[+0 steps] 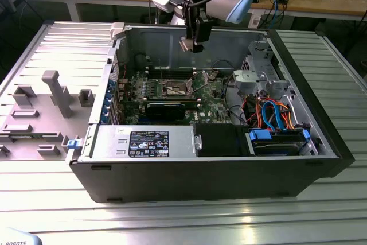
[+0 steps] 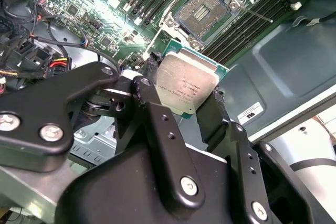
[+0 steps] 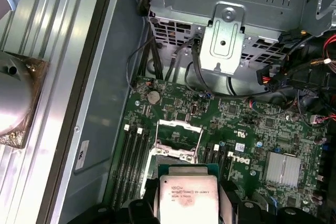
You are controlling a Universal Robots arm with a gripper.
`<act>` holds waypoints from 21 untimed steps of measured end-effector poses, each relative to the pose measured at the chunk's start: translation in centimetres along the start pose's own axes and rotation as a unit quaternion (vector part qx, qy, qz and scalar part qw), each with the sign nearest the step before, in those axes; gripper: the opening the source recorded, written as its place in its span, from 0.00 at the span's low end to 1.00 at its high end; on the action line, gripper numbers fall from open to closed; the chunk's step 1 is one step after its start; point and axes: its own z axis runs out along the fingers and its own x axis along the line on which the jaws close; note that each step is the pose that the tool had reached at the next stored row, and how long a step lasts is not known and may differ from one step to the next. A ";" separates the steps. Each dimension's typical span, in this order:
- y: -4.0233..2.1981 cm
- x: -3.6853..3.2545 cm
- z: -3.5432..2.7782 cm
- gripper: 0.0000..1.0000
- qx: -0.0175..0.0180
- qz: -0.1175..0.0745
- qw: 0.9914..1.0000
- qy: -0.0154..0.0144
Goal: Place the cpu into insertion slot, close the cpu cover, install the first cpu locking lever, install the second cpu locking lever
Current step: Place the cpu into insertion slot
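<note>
My gripper (image 1: 192, 44) hangs above the open computer case, shut on the cpu (image 1: 186, 45), a small square chip with a dull silver top. In both wrist views the cpu (image 2: 186, 85) (image 3: 188, 198) sits between my two black fingers (image 2: 212, 114), clear of the board. The insertion slot (image 2: 205, 11) (image 3: 178, 141) (image 1: 175, 89) lies below on the green motherboard, its dark centre bare. A silvery frame piece, probably the cpu cover (image 3: 180, 125), stands at the slot's edge; I cannot tell its angle. Thin lever rods (image 2: 257, 14) stick out beside the slot.
Long memory slots (image 2: 252, 19) flank the socket. A metal drive cage (image 1: 258, 76) and bundled cables (image 1: 275, 113) fill the case on the exterior view's right. A power supply (image 1: 146, 142) lines the near wall. A grey fixture block (image 1: 51, 93) stands outside the case.
</note>
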 end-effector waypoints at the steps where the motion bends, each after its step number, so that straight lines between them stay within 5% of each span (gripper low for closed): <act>1: 0.00 0.00 0.00 0.54 0.000 0.000 1.000 0.000; 13: 0.00 0.00 0.01 0.54 0.000 0.002 1.000 0.000; 21: -0.02 0.00 0.22 0.54 -0.001 0.040 0.999 -0.004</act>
